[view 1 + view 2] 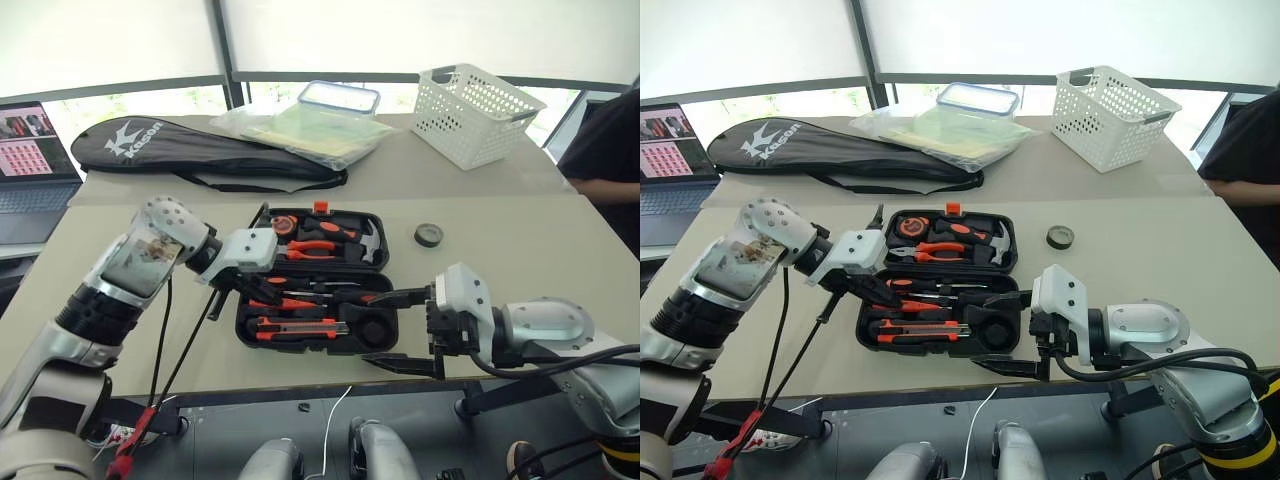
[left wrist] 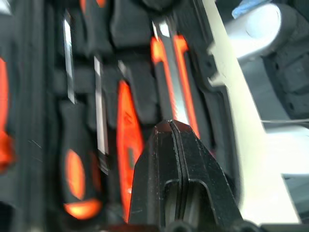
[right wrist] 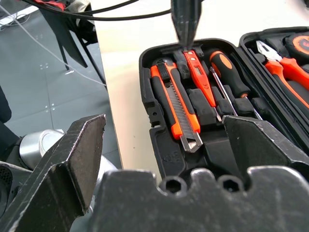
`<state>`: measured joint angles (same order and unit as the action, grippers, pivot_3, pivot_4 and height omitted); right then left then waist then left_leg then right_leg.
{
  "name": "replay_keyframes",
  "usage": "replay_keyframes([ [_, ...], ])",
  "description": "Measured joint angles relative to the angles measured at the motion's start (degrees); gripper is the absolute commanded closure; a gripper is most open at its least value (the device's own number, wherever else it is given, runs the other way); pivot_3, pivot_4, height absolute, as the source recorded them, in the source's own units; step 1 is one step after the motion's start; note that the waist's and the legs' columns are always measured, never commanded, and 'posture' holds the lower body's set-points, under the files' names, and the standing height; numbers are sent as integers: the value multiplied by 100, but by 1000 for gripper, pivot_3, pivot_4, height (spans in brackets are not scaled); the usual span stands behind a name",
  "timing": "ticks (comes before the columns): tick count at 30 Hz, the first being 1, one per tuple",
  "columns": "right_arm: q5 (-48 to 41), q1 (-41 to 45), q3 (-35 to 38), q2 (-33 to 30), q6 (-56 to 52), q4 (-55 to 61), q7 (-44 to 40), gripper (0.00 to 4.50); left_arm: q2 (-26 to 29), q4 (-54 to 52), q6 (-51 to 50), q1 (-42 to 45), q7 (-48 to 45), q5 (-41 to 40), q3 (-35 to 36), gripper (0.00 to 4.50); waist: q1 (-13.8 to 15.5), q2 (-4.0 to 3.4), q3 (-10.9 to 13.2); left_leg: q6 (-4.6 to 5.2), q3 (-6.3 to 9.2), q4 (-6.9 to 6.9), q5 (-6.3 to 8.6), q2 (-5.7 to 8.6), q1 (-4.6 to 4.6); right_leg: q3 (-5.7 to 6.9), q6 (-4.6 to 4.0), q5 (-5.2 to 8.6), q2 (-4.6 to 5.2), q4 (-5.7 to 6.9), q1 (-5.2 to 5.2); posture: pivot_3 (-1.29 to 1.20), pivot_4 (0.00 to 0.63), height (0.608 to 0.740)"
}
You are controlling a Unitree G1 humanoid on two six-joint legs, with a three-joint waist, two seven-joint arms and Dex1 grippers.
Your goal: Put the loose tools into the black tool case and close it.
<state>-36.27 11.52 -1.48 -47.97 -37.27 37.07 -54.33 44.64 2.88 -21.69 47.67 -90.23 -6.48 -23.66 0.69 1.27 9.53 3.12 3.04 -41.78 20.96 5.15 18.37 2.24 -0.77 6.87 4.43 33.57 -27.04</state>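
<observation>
Currently the moulded black tool case [image 1: 318, 275] lies open on the matte grey surface [image 1: 520, 270]. Left claw [image 2: 172, 126] is pressed shut above the slim orange tester pen [image 3: 200, 77]; right claw [image 1: 398, 328] gapes wide, empty.

I'm seeing silver-grey arm shells on both sides, black joint sections between them. Left forearm [image 1: 150, 255] is showing a glossy translucent panel and a perforated round cap; black and red cables are hanging beneath it. Right arm [image 1: 535, 330] is carrying a round silver cover, black cables trailing. Right gripper [image 3: 159, 145] fingers are matte black, two screw holes at the base.
</observation>
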Motion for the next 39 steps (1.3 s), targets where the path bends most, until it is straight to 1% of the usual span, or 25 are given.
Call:
replay_keyframes([
  [6, -20, -96, 4, -1, 0, 21, 53, 0, -495, 154, 464, -66, 46, 452, -662, 4460, 3, 1, 1, 0, 2, -1, 0, -5, 2, -8, -1, 0, 1, 2, -1, 0, 150, 740],
  [10, -62, -172, 14, -9, -3, 91, 92, 0, -713, 345, 997, -42, 218, 807, -813, 4460, 21, -1, -1, 1, 3, -1, 0, -6, -11, -11, -1, 0, 3, 2, 15, 0, 150, 740],
  [14, -102, -195, 37, -10, -21, 176, 158, 0, -795, 370, 1289, -85, 403, 981, -849, 4460, 92, -7, -5, 19, 10, -1, 11, -9, -49, -4, 12, 3, 0, -23, 69, 0, 150, 740],
  [16, -104, -246, 56, -29, -26, 200, 174, 0, -793, 357, 1396, -132, 462, 1011, -836, 4460, 98, -10, -9, 28, 10, 0, 16, -13, -63, -4, 56, 23, -3, -36, 86, 0, 150, 740],
  [17, -104, -277, 65, -43, -27, 203, 180, 0, -793, 348, 1427, -153, 476, 1017, -825, 4460, 98, -12, -11, 29, 9, 0, 16, -12, -65, -5, 58, 22, -4, -36, 86, 0, 150, 740],
  [19, -104, -293, 68, -52, -32, 203, 189, 0, -771, 274, 1397, -214, 478, 1024, -765, 4460, 88, -14, -12, 29, 8, 0, 16, -12, -66, -7, 58, 21, -4, -36, 85, 0, 150, 740],
  [21, -104, -294, 78, -62, -32, 203, 190, 0, -745, 144, 1260, -311, 501, 978, -668, 4460, 76, -15, -12, 25, 8, 0, 14, -12, -65, -8, 27, 1, -4, -35, 81, 0, 150, 740],
  [24, -104, -295, 135, -83, -32, 189, 189, 0, -659, -4, 793, -433, 516, 771, -458, 4460, 49, -14, -12, 21, 8, 0, 12, -12, -49, -7, 21, -2, -5, -36, 66, 0, 150, 740],
  [26, -103, -300, 288, -143, -32, 156, 189, 0, -558, -117, 325, -496, 548, 488, -119, 3953, 21, -13, -11, 18, 8, -1, 10, -11, -36, -2, 20, -3, -10, -34, 50, 0, 150, 740],
  [27, -114, -314, 365, -180, -32, 142, 180, 0, -525, -193, 107, -513, 569, 297, 67, 3811, 12, -13, -11, 17, 7, -1, 10, -11, -33, 0, 19, -4, -10, -34, 45, 0, 150, 740],
  [29, -235, -375, 779, -373, -73, -99, 94, 0, -362, -488, -457, -568, 600, -373, 831, 3079, -2, -11, -9, 15, 5, -1, 9, -8, -10, 6, 17, -5, -10, -29, 13, 0, 150, 740],
  [30, -332, -414, 1137, -533, -150, -351, 16, 0, -140, -626, -740, -624, 639, -761, 1370, 2737, -14, -12, -9, 14, -2, -1, 8, -6, -9, 9, 16, -7, -10, -22, 2, 0, 150, 740],
  [32, -349, -504, 1568, -722, -228, -662, -71, 0, 145, -740, -992, -734, 679, -1110, 1971, 2056, -28, -14, -10, 12, -5, 10, 8, -7, -12, 10, 14, -6, -6, -26, -1, 0, 150, 740],
  [34, -444, -529, 1910, -912, -281, -1090, -256, 0, 393, -1045, -1259, -1123, 734, -1582, 2620, 1382, -40, -15, -9, 9, -5, 20, 8, -8, -12, 11, 13, -6, -6, -36, -3, 0, 150, 740],
  [36, -442, -522, 2140, -1062, -305, -1500, -359, 0, 550, -1239, -1442, -1446, 763, -1871, 2963, 735, -32, -15, -9, 9, -6, 18, 8, -7, -9, 12, 13, -7, -4, -39, -2, 0, 150, 740],
  [38, -428, -411, 2191, -1134, -306, -1801, -458, 0, 674, -1446, -1609, -1681, 845, -2099, 3178, 34, -18, -15, -8, 8, -6, 15, 8, -7, -9, 9, 13, -8, -2, -38, 2, 0, 150, 740],
  [39, -330, -224, 2121, -1161, -291, -2027, -494, 0, 739, -1600, -1693, -1816, 916, -2239, 3293, 34, -15, -15, -8, 8, -8, 12, 7, -6, -11, 7, 13, -8, 0, -38, 6, 0, 150, 740],
])
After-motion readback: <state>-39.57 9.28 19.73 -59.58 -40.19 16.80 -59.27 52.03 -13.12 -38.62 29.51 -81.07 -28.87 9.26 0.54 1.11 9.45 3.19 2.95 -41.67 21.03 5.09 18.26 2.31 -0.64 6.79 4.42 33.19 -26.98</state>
